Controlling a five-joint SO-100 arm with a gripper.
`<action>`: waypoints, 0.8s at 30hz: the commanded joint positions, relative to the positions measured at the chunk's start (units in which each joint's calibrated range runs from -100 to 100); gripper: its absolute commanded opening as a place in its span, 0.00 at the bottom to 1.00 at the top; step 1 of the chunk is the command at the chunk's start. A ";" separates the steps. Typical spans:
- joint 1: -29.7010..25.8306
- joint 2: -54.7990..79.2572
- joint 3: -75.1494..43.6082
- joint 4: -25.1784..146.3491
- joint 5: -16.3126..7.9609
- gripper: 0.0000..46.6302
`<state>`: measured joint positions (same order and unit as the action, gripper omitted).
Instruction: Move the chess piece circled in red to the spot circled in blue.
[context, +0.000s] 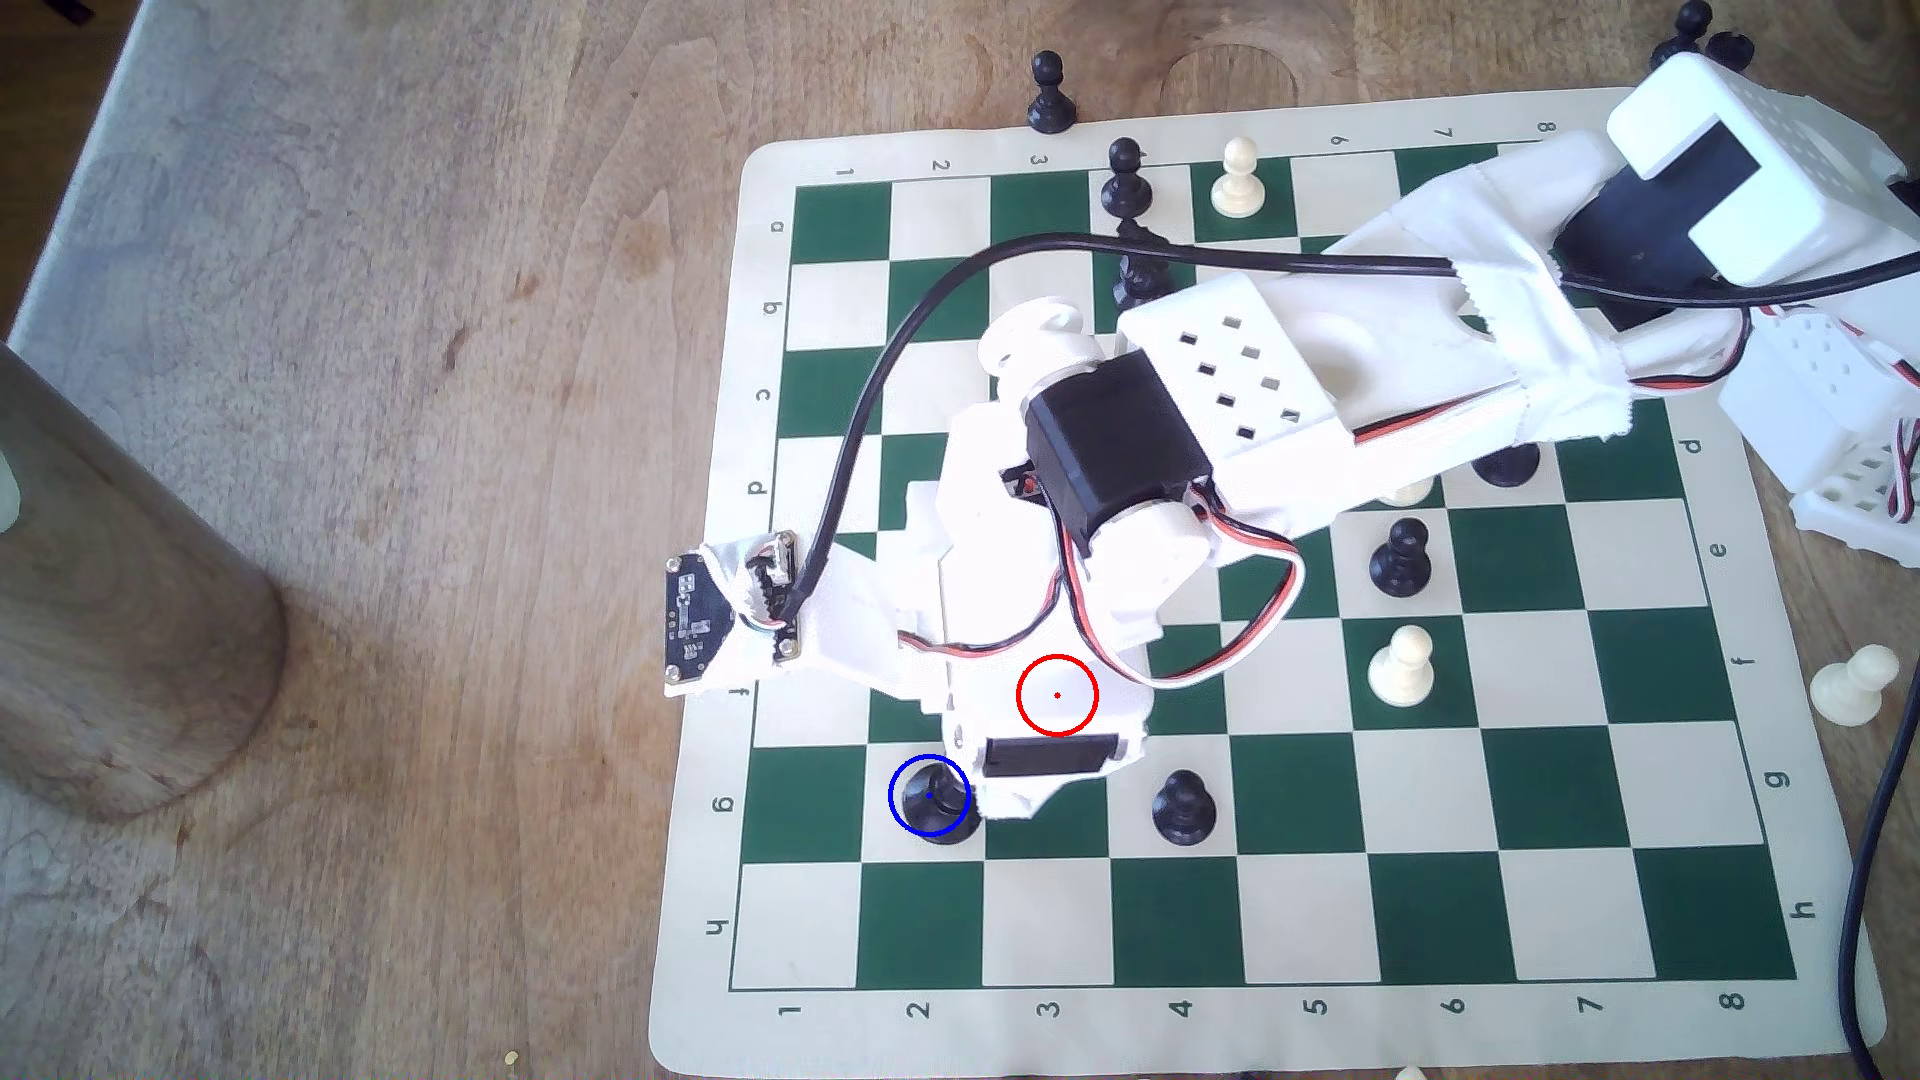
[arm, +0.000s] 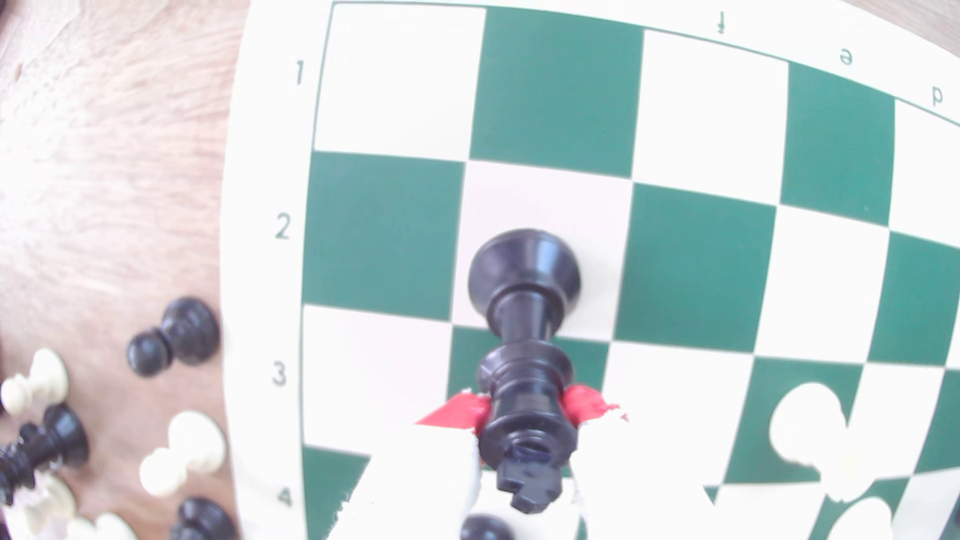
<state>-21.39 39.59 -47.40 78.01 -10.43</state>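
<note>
Now the tall black chess piece stands on a cream square in row 2, its broad base resting on the board. In the exterior view its base sits inside the blue ring, toward seven o'clock of the board, half hidden under the white arm. The gripper is clamped on the piece just below its cross-topped head, with a red-padded finger pressed against each side of the upper collar. The red ring lies over the arm's wrist, at about one o'clock from the blue ring. A black pawn stands two squares off at three o'clock from the held piece. A white pawn and a black piece stand further toward two o'clock. Off the board, captured black and white pieces lie loose on the wooden table; none sit in any container.
</note>
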 joint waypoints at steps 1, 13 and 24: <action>0.15 -1.64 -4.55 -1.02 -0.39 0.17; 0.15 -1.98 -4.46 -1.02 -0.88 0.46; -0.63 -19.13 15.04 -0.28 -0.44 0.52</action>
<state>-21.31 37.41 -41.80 79.36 -11.16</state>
